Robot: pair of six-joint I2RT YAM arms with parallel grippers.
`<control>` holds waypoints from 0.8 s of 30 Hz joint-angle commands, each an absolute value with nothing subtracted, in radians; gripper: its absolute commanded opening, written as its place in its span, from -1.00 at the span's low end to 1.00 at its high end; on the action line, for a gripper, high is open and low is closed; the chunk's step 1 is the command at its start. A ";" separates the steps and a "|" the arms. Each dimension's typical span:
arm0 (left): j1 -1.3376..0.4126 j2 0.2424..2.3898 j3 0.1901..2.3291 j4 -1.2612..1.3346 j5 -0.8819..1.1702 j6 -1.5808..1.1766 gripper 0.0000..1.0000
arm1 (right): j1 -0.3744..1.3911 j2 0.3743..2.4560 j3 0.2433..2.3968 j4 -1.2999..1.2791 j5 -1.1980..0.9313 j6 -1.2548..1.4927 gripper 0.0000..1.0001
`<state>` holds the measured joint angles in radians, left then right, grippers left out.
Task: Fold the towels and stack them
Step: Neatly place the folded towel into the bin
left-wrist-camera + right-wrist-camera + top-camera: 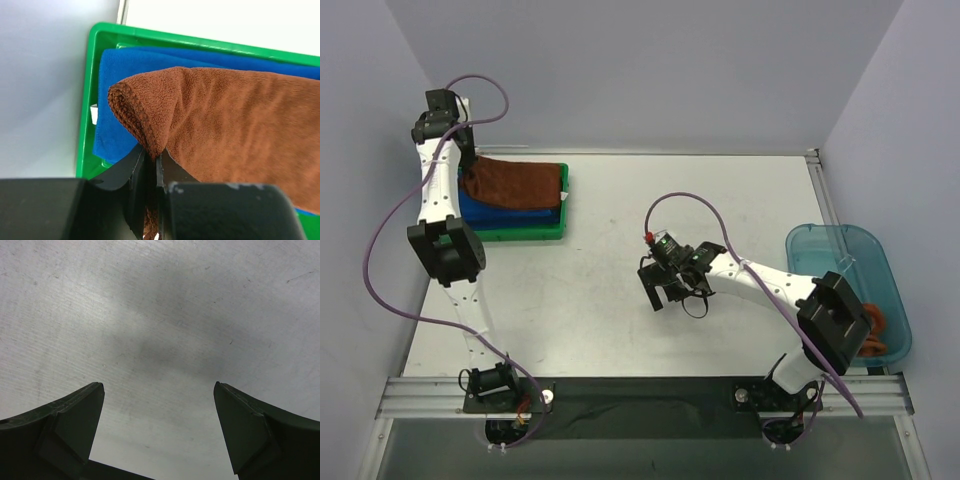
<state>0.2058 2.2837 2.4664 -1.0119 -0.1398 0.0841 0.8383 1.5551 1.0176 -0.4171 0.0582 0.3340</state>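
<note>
The left gripper (151, 159) is shown pressed together on the rust-brown towel (235, 125). A hemmed corner fold of the cloth is pinched between the two dark fingers and drawn into a raised ridge. The rest of the brown towel is spread flat on top of folded blue towels (125, 75), whose edge shows beyond it along the far and left sides; how many blue layers lie there cannot be told. The whole stack is held in a green tray (84, 105), with the blue cloth lying close to the tray's raised rim. In the overhead view the tray is set at the far left of the grey table (620, 330), close to the back wall. The left arm is stretched from its base at the near edge up to the tray's left end. The right gripper (159, 385) is held with its fingers spread wide, nothing between them, above bare, lightly scratched tabletop. From above it is seen near the middle of the table, well apart from the tray and towels. A translucent teal bin (840, 240) is placed at the table's right edge, with something orange (875, 320) lying at its near end, too small to identify. Purple cables (380, 230) are looped along both arms.
</note>
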 commanded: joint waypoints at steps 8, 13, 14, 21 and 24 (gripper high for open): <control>0.212 2.322 2.437 -0.917 -0.281 0.132 -1.00 | 0.842 1.597 1.060 -0.466 0.052 0.314 0.90; 0.212 2.333 2.454 -0.913 -0.325 0.132 -1.00 | 0.850 1.601 1.057 -0.468 0.054 0.313 0.90; 0.210 2.335 2.460 -0.914 -0.325 0.133 -1.00 | 0.850 1.603 1.055 -0.468 0.052 0.314 0.90; 0.212 2.367 2.516 -0.936 -0.350 0.140 -1.00 | 0.864 1.617 1.071 -0.469 0.046 0.318 0.89; 0.213 2.372 2.522 -0.940 -0.380 0.147 -1.00 | 0.868 1.623 1.077 -0.471 0.046 0.321 0.89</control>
